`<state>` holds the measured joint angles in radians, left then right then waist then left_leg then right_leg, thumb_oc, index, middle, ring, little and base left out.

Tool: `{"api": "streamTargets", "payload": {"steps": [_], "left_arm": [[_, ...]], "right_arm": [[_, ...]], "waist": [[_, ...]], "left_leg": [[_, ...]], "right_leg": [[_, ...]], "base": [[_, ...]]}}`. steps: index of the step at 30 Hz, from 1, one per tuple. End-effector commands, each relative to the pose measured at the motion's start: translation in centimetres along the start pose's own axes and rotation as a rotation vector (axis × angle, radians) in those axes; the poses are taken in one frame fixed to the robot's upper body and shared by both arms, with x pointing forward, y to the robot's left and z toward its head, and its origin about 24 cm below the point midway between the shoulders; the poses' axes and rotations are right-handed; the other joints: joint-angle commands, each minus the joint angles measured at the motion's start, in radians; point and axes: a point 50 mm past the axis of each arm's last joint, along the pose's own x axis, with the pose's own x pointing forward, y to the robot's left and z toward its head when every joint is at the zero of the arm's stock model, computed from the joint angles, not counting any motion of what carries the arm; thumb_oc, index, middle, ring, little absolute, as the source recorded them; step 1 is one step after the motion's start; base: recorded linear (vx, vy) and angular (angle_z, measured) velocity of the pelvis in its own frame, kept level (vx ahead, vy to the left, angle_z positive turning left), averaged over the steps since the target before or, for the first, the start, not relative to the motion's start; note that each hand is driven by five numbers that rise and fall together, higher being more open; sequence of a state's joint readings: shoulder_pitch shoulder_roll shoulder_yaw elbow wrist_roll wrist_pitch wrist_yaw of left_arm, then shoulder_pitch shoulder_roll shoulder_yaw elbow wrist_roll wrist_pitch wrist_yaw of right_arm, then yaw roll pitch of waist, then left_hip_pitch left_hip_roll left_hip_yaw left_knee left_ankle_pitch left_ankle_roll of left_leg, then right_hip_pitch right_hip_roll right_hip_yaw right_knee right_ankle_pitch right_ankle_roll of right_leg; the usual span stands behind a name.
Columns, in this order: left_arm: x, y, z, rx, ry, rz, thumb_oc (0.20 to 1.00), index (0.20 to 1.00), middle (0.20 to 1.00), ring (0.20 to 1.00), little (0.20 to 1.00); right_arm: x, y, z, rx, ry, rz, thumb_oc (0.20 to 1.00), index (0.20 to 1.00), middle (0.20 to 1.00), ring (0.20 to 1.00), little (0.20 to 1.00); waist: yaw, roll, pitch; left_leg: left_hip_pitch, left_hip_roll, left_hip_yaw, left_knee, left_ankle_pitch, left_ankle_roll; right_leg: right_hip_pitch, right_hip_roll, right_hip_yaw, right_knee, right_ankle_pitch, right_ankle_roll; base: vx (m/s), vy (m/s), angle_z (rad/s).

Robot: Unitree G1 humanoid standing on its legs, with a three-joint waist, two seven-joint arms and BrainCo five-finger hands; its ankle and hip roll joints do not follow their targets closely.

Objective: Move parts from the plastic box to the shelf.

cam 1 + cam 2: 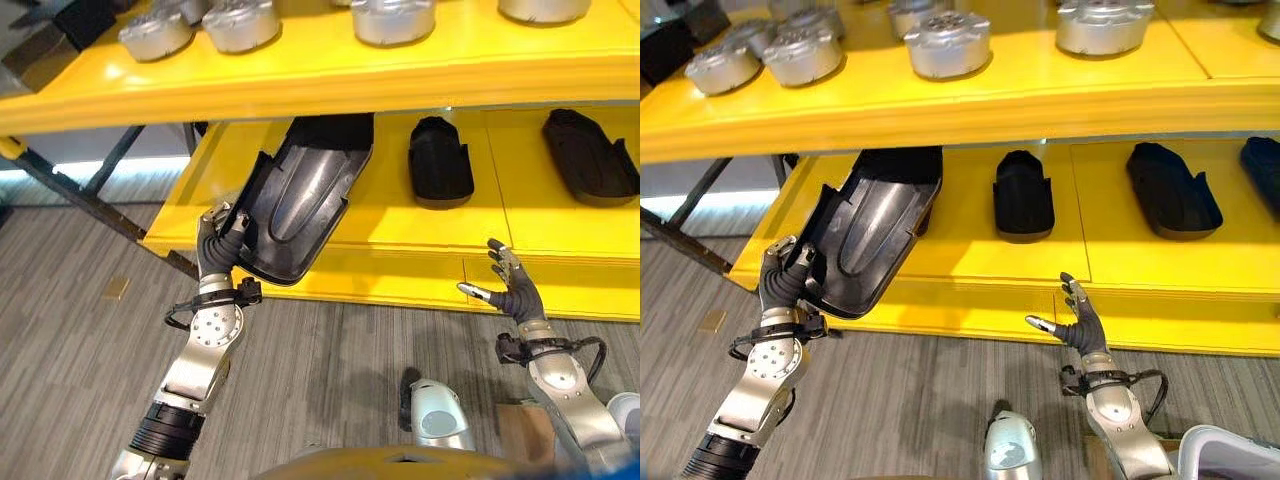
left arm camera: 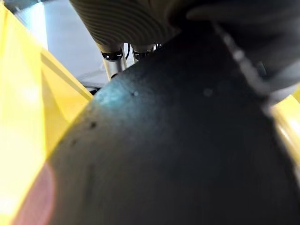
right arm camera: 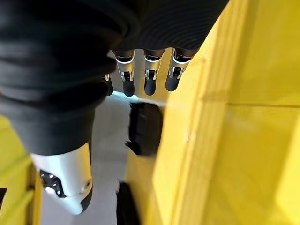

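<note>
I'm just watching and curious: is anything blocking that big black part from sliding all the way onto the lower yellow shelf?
Another black part looks to be in the way. The left hand grips the big black part at its near edge, its far end already under the upper shelf. The lower shelf behind it isn't bare; the nearest black part lies right there, partly hidden.

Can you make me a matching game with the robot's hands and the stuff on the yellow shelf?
Things:
1. left hand
2. right hand
3. big black part
4. silver round parts

States:
A. sitting on the top shelf
B. open, holding nothing
C. sticking out over the lower shelf's front edge
D. gripping the big black part's edge

Pairs: 1-D, 2-B, 3-C, 4-A
</note>
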<state>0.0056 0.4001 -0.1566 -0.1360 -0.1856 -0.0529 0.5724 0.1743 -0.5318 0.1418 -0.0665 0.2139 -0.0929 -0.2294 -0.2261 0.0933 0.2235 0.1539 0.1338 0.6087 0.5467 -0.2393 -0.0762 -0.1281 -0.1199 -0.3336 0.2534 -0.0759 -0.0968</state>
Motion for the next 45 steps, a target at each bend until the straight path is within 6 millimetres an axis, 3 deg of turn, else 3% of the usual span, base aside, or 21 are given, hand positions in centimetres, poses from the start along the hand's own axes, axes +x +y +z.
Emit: {"api": "streamTargets", "payload": {"steps": [1,2,3,4,6,9,12,14,15,18,20,22,24,25,26,29,31,33,34,37,45], "left_arm": [[0.4,1.9,2.7,-0.045,-0.154,0.079,0.200,0.200,0.200,0.200,0.200],[0.3,1.6,2.5,-0.059,-0.147,0.084,0.200,0.200,0.200,0.200,0.200],[0.2,1.4,2.2,-0.059,-0.149,0.090,0.200,0.200,0.200,0.200,0.200],[0.2,1.3,2.1,-0.058,-0.151,0.091,0.200,0.200,0.200,0.200,0.200],[0.1,1.2,2.1,-0.054,-0.161,0.084,0.200,0.200,0.200,0.200,0.200],[0.3,1.1,2.3,-0.019,-0.187,0.055,0.200,0.200,0.200,0.200,0.200],[0.8,1.0,2.7,0.028,-0.210,0.034,0.200,0.200,0.200,0.200,0.200],[0.8,1.0,2.7,0.045,-0.218,0.031,0.200,0.200,0.200,0.200,0.200],[0.9,1.0,2.8,0.058,-0.230,0.032,0.200,0.200,0.200,0.200,0.200],[1.1,0.7,3.1,0.049,-0.249,0.025,0.200,0.200,0.200,0.200,0.200],[1.1,0.5,3.5,0.038,-0.276,0.008,0.200,0.200,0.200,0.200,0.200],[1.0,0.5,3.6,0.037,-0.292,0.006,0.200,0.200,0.200,0.200,0.200],[0.7,0.8,3.4,0.044,-0.292,0.013,0.200,0.200,0.200,0.200,0.200],[0.5,1.1,3.3,0.049,-0.285,0.014,0.200,0.200,0.200,0.200,0.200],[0.5,1.2,3.3,0.046,-0.278,0.006,0.200,0.200,0.200,0.200,0.200],[0.3,1.3,2.8,0.033,-0.250,-0.016,0.200,0.200,0.200,0.200,0.200],[-0.1,1.6,2.3,0.029,-0.223,-0.014,0.200,0.200,0.200,0.200,0.200],[-0.4,1.6,2.0,0.028,-0.205,-0.009,0.200,0.200,0.200,0.200,0.200],[-0.5,1.4,1.9,0.027,-0.195,-0.011,0.200,0.200,0.200,0.200,0.200],[-0.2,0.5,1.7,0.018,-0.180,-0.045,0.200,0.200,0.200,0.200,0.200],[0.0,-0.2,1.3,0.025,-0.138,-0.063,0.200,0.200,0.200,0.200,0.200]], "right_arm": [[-0.2,0.2,0.8,0.032,-0.065,0.008,1.000,1.000,1.000,1.000,1.000],[-0.1,0.1,0.9,0.017,-0.067,0.007,1.000,1.000,1.000,1.000,1.000],[0.0,0.1,0.8,0.004,-0.067,0.018,1.000,1.000,1.000,1.000,1.000],[0.0,0.1,0.8,-0.001,-0.067,0.024,1.000,1.000,1.000,1.000,1.000],[0.1,0.0,0.9,-0.012,-0.069,0.037,1.000,1.000,1.000,1.000,1.000],[0.2,-0.1,0.8,-0.012,-0.057,0.033,1.000,1.000,1.000,1.000,1.000],[0.1,-0.1,0.1,0.047,-0.012,0.010,1.000,1.000,1.000,1.000,1.000],[0.0,0.1,-0.1,0.054,-0.001,0.004,1.000,1.000,1.000,1.000,1.000],[0.0,0.5,-0.3,0.066,0.004,0.005,1.000,1.000,1.000,1.000,1.000],[0.0,1.0,-0.1,0.084,-0.005,-0.003,1.000,1.000,1.000,1.000,1.000],[0.0,1.3,-0.1,0.073,-0.016,-0.013,1.000,1.000,1.000,1.000,1.000],[0.2,1.6,0.0,0.079,-0.019,-0.014,1.000,1.000,1.000,1.000,1.000],[0.5,2.1,0.2,0.083,-0.026,0.001,1.000,1.000,1.000,1.000,1.000],[0.6,2.4,0.4,0.083,-0.034,0.015,1.000,1.000,1.000,1.000,1.000],[0.6,2.5,0.5,0.076,-0.039,0.019,1.000,1.000,1.000,1.000,1.000],[0.2,2.3,0.4,0.077,-0.033,0.004,1.000,1.000,1.000,1.000,1.000],[0.1,2.0,0.3,0.075,-0.031,0.015,1.000,1.000,1.000,1.000,1.000],[0.1,2.0,0.3,0.068,-0.035,0.029,1.000,1.000,1.000,1.000,1.000],[0.1,2.0,0.3,0.068,-0.038,0.036,1.000,1.000,1.000,1.000,1.000],[0.4,1.6,0.5,0.058,-0.038,0.025,1.000,1.000,1.000,1.000,1.000],[0.2,1.9,-0.3,0.067,0.005,0.040,1.000,1.000,1.000,1.000,1.000]], "waist": [[0.003,-0.071,-0.043],[0.014,-0.081,-0.047],[0.020,-0.087,-0.049],[0.021,-0.086,-0.049],[0.026,-0.078,-0.048],[0.020,-0.063,-0.045],[0.014,-0.071,-0.040],[0.018,-0.073,-0.036],[0.025,-0.076,-0.030],[0.044,-0.091,-0.016],[0.056,-0.092,-0.010],[0.073,-0.097,-0.004],[0.101,-0.098,0.003],[0.116,-0.096,0.007],[0.120,-0.094,0.010],[0.115,-0.092,0.001],[0.117,-0.093,-0.012],[0.120,-0.096,-0.022],[0.115,-0.103,-0.028],[0.099,-0.119,-0.042],[0.073,-0.126,-0.060]], "left_leg": [[0.040,0.114,-0.012,-0.221,0.212,-0.001],[-0.001,0.205,-0.076,-0.229,0.314,-0.041],[-0.019,0.238,-0.155,-0.256,0.352,-0.054],[-0.016,0.237,-0.171,-0.269,0.354,-0.055],[-0.010,0.207,-0.204,-0.307,0.325,-0.049],[-0.005,0.170,-0.171,-0.317,0.233,-0.024],[-0.007,0.104,-0.141,-0.346,0.113,0.029],[-0.003,0.079,-0.145,-0.372,0.103,0.039],[-0.003,0.053,-0.159,-0.396,0.101,0.046],[-0.031,-0.006,-0.181,-0.414,0.106,0.076],[-0.031,-0.038,-0.191,-0.437,0.089,0.082],[-0.021,-0.057,-0.165,-0.472,0.093,0.085],[0.004,-0.068,-0.108,-0.516,0.098,0.082],[0.017,-0.077,-0.082,-0.542,0.104,0.086],[0.019,-0.089,-0.084,-0.553,0.103,0.096],[0.022,-0.108,-0.101,-0.583,0.118,0.112],[0.031,-0.100,-0.098,-0.609,0.150,0.097],[0.034,-0.098,-0.104,-0.627,0.176,0.080],[0.031,-0.101,-0.115,-0.624,0.178,0.073],[-0.004,-0.107,-0.143,-0.590,0.176,0.071],[-0.025,-0.092,-0.089,-0.506,0.131,0.084]], "right_leg": [[0.036,-0.006,-0.057,0.023,-0.087,0.104],[0.061,-0.017,-0.010,0.020,-0.100,0.096],[0.064,-0.042,0.044,0.042,-0.112,0.105],[0.061,-0.050,0.057,0.050,-0.115,0.110],[0.048,-0.074,0.085,0.078,-0.123,0.130],[0.058,-0.108,0.105,0.096,-0.124,0.161],[0.074,-0.148,0.103,0.081,-0.074,0.216],[0.069,-0.164,0.104,0.074,-0.047,0.243],[0.068,-0.179,0.107,0.051,-0.014,0.273],[0.060,-0.228,0.104,-0.029,0.102,0.298],[0.062,-0.265,0.094,-0.047,0.132,0.320],[0.054,-0.287,0.037,-0.065,0.183,0.336],[0.027,-0.313,-0.066,-0.058,0.242,0.350],[0.016,-0.312,-0.126,-0.039,0.238,0.349],[0.002,-0.302,-0.137,-0.008,0.233,0.348],[-0.007,-0.226,-0.129,0.044,0.139,0.326],[0.027,-0.149,-0.149,0.020,0.068,0.297],[0.072,-0.086,-0.151,-0.025,0.037,0.272],[0.099,-0.034,-0.124,-0.072,0.027,0.254],[0.158,0.034,-0.025,-0.164,0.020,0.224],[0.217,0.034,-0.011,-0.199,0.008,0.210]], "base": [[0.01,0.420,-0.71],[0.00,0.656,-0.89],[-0.01,0.663,-0.95],[-0.04,0.607,-0.84],[-0.03,0.420,-0.73],[-0.02,0.401,-0.20],[-0.02,0.439,0.25],[-0.06,0.427,0.11],[-0.15,0.413,-0.02],[-0.19,0.472,-0.27],[-0.10,0.455,-0.01],[-0.09,0.317,0.04],[-0.13,0.287,-0.37],[-0.14,0.319,-0.85],[-0.10,0.329,-1.12],[-0.01,0.157,-0.30],[0.05,0.023,0.00],[0.10,-0.045,-0.10],[0.13,-0.092,-0.15],[0.11,-0.131,0.04],[0.10,-0.123,-0.02]]}}
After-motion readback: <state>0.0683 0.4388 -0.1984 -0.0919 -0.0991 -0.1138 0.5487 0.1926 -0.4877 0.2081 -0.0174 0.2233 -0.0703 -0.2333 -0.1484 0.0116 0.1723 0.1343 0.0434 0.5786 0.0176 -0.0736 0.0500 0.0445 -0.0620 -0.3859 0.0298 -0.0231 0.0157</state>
